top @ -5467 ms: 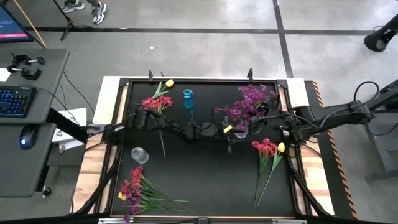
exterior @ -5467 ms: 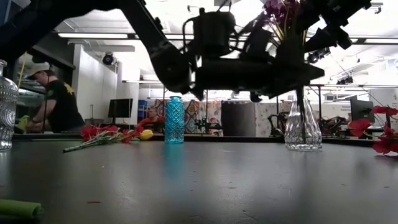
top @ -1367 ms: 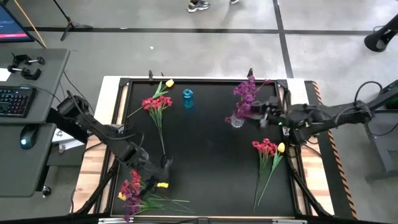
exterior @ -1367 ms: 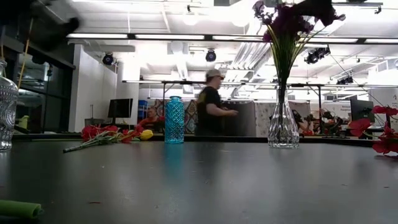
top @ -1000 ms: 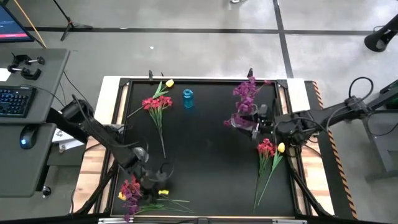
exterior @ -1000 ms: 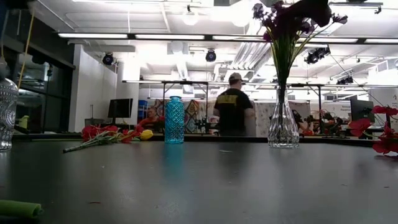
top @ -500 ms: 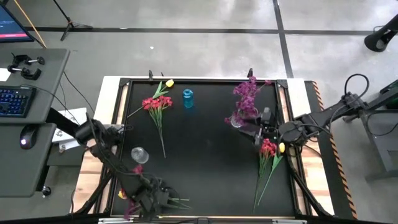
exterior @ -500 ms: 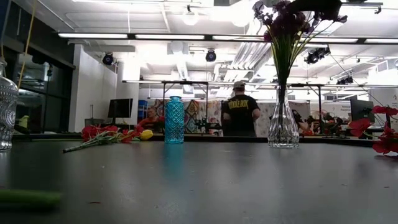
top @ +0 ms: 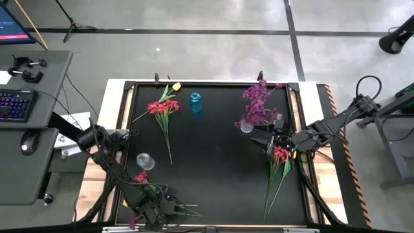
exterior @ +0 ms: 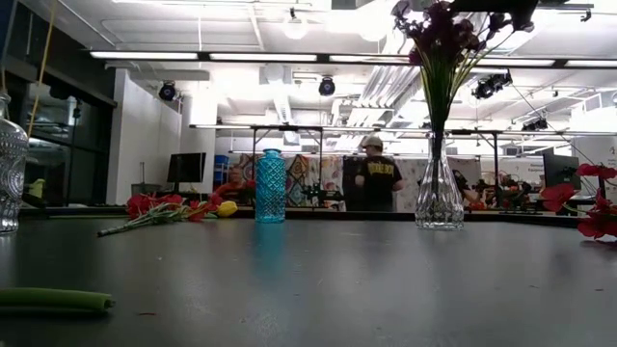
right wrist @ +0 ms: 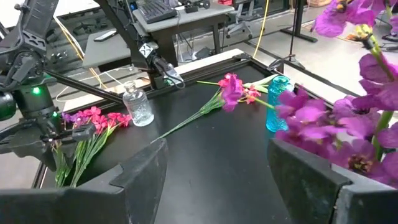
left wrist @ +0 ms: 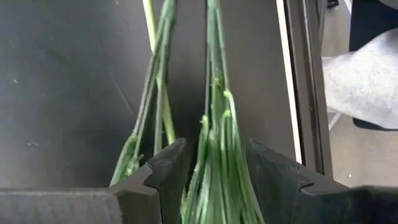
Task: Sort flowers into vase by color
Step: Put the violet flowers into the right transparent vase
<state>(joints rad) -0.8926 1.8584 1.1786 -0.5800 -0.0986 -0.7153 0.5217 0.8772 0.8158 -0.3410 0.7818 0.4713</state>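
A bunch of red-pink flowers (top: 138,193) with long green stems (left wrist: 212,93) lies at the table's near left corner. My left gripper (top: 162,208) points down over those stems, open, one finger on each side of the bundle (left wrist: 216,149). A clear vase (top: 247,125) at the far right holds the purple flowers (top: 257,100). My right gripper (top: 257,136) hovers open just beside it, holding nothing (right wrist: 217,180). A blue vase (top: 195,101) and a second clear vase (top: 145,160) stand without flowers in them. My left gripper comes at the bundle of green stems (left wrist: 217,180) from above, its fingers across the stems, which lie flat on the table and fill most of the gap. Whether the fingers (left wrist: 171,168) touch the stems, I cannot tell.
Red flowers (top: 162,107) with a yellow bud (top: 176,86) lie at the far left. Red and yellow flowers (top: 279,158) lie at the right, partly under my right arm. A person stands in the room behind (exterior: 378,183). A green stem end (exterior: 53,301) shows low at the near left.
My left gripper has gone toward the table's near edge and tipped over until it points down onto the near-left bunch's stems. In the low view a green stem end has slid farther toward the picture's right along the table.
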